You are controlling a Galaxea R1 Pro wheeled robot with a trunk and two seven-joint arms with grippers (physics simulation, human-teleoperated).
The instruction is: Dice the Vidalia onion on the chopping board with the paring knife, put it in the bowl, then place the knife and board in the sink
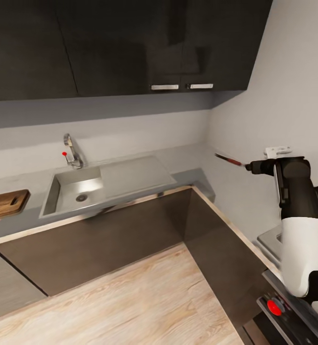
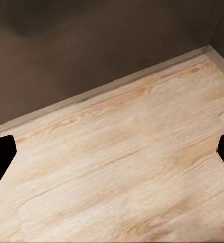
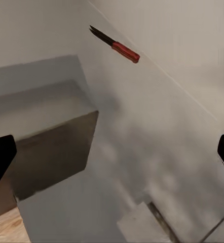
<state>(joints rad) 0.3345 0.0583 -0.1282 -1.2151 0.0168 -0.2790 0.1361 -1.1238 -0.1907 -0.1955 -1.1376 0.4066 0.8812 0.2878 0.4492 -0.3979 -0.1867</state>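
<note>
The right arm rises at the head view's right edge, its white forearm passing into a black wrist bent forward, the dark tip level with the sink's (image 1: 77, 191) far rim. The right end effector (image 3: 112, 152) has its two dark fingers (image 3: 0, 157) spread wide with nothing between them. The left end effector (image 2: 112, 152) is likewise spread wide, its fingertips (image 2: 0, 154) holding nothing.

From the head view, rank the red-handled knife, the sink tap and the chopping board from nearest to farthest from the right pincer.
1. Red-handled knife: against the wall, just ahead of the right pincer.
2. Tap: at the back of the sink, across the counter corner to the left.
3. Chopping board: farthest, at the view's left edge, beyond the sink.
</note>
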